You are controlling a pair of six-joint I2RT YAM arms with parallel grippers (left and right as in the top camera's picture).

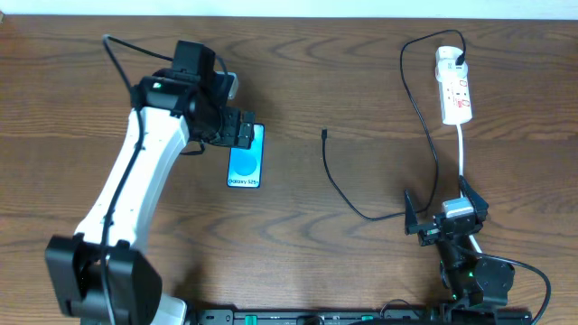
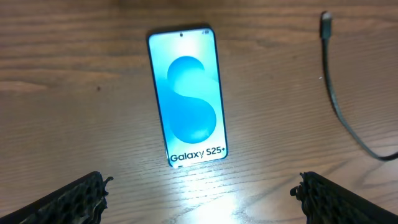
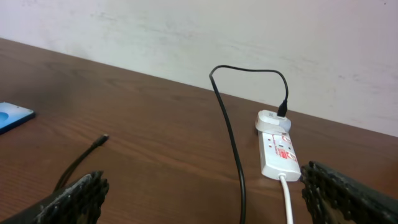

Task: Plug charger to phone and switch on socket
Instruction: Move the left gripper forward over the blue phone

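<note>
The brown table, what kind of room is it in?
Probably a robot test lab: a white robot arm over a wooden table, plain wall behind, phone and socket laid out.

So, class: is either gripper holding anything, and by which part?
Nothing is held. The left gripper and the right gripper are both open and empty.

The phone [image 1: 246, 164] lies flat and screen up, left of centre in the overhead view. Its light-blue display is lit, with dark "Galaxy S25+" text at the lower end. The charger [image 1: 330, 176] is a thin black cable whose small plug tip [image 1: 324, 135] lies loose to the right of the phone, well apart from it. The cable curves down and right, then climbs to the socket [image 1: 454, 90], a white power strip with red markings at the upper right. Its black plug sits in the strip's top end.
</note>
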